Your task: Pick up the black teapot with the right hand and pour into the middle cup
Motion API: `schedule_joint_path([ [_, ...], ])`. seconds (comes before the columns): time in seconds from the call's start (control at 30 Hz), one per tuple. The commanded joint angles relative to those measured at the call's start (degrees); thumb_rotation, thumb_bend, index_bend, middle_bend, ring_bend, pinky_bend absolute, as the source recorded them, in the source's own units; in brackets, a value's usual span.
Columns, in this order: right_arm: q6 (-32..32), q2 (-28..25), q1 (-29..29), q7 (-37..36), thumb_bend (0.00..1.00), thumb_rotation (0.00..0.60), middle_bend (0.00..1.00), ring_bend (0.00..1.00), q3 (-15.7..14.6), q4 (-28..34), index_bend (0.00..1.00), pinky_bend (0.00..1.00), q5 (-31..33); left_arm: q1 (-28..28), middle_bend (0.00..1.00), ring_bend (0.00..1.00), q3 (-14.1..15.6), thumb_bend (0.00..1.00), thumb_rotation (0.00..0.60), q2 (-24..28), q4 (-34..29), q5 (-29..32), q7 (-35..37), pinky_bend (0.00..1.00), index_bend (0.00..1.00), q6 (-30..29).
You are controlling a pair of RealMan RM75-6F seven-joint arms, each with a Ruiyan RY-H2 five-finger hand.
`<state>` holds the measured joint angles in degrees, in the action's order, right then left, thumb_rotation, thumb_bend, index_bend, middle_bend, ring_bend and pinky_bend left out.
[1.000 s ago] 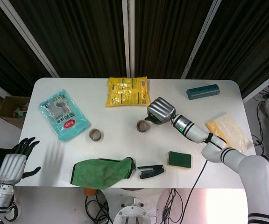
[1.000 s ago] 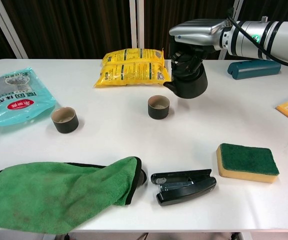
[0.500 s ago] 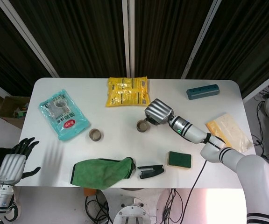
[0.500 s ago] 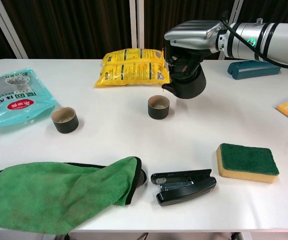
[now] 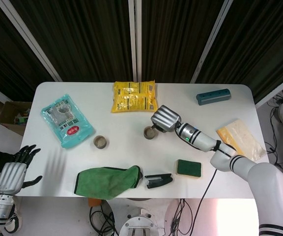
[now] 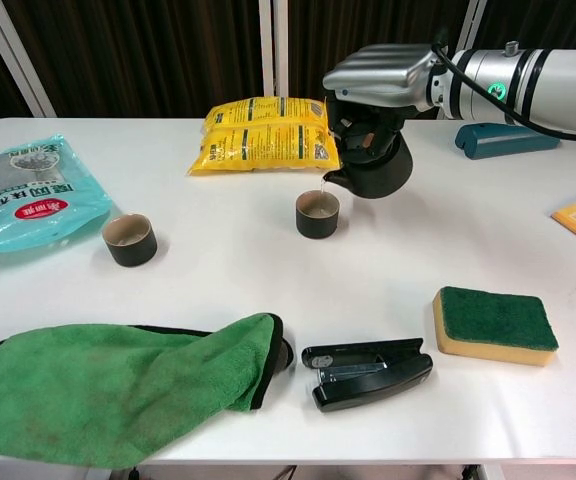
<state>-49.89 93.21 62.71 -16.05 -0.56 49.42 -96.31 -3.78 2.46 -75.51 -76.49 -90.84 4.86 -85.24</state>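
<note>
Right hand (image 6: pixel 380 82) gripping black teapot (image 6: pixel 376 166) has tipped further; liquid now streams into middle cup (image 6: pixel 317 214)

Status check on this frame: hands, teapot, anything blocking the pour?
Right hand holds black teapot, tilted, spout over middle cup, thin stream falling. Left hand open, off-table. Nothing obstructing.

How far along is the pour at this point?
Pickup is done: the right hand holds the black teapot off the table. Pouring is underway: the pot tilts with its spout above the middle cup, a thin stream visible. Left: finishing the pour.
</note>
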Motion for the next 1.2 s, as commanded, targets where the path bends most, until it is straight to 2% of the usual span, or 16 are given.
schedule_joint_path([
  [0.03,0.08,-0.29,0.15,0.6,0.33,0.6,1.0,0.98,0.07,0.62,1.0,0.77,0.09,0.02,0.09,0.07,0.0,0.13,0.6,-0.02,0.01,-0.05,0.06,0.22,0.17,-0.08],
  [1.2,0.99,-1.34,0.81,7.47,0.33,0.6,1.0,0.98,0.18,3.16,1.0,0.77,0.48,0.17,0.09,0.07,-0.01,0.13,0.6,-0.32,0.73,-0.26,0.85,0.22,0.17,-0.56],
])
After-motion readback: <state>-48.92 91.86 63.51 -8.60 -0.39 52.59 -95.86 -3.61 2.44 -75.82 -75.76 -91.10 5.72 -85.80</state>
